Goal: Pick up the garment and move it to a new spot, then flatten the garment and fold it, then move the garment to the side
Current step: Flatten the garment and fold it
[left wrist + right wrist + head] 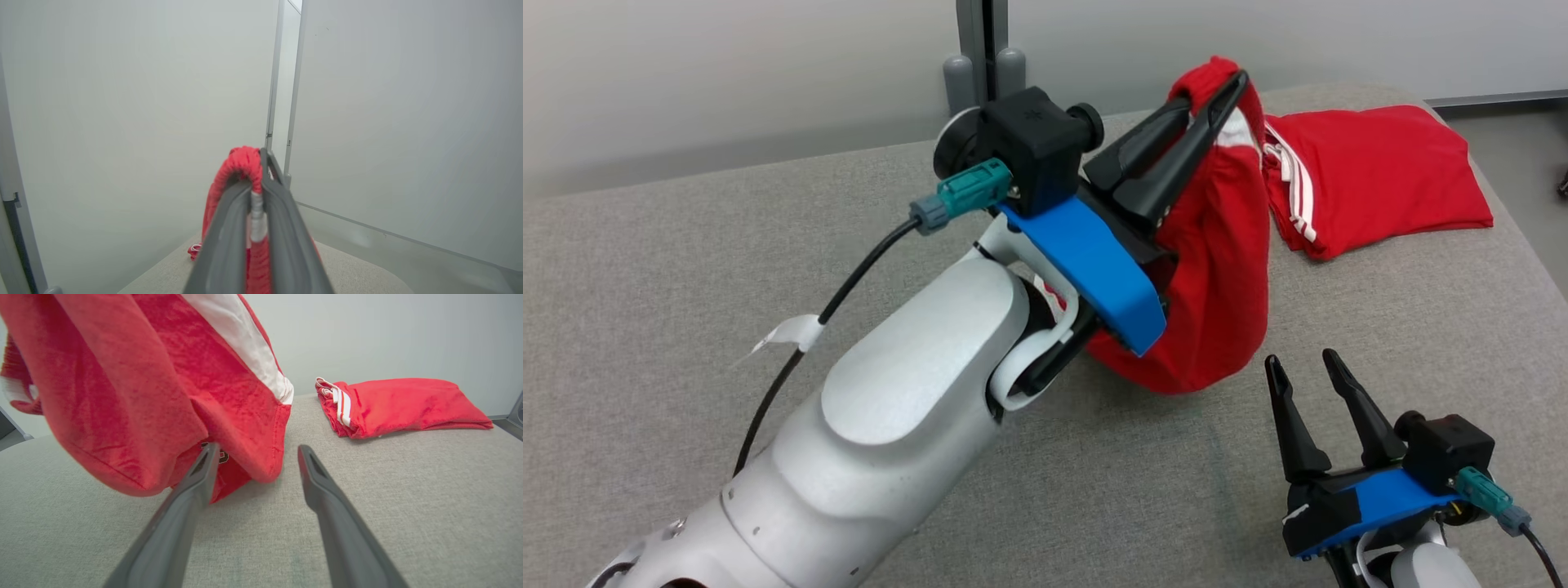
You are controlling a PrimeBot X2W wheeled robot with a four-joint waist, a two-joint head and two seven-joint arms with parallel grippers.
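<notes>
The garment (1225,269) is a soft, light jersey that sags into a limp pouch, so it will likely drape and slip rather than keep a shape; a bunched, trimmed edge looks like the surest place to pinch. The left hand (1217,90) is clamped on such a ridge, forearm angled upward, holding the jersey above the grey cloth-covered desk (686,327). The right hand (1300,359) sits low beside the hanging cloth, its 2 fingers apart and empty.
</notes>
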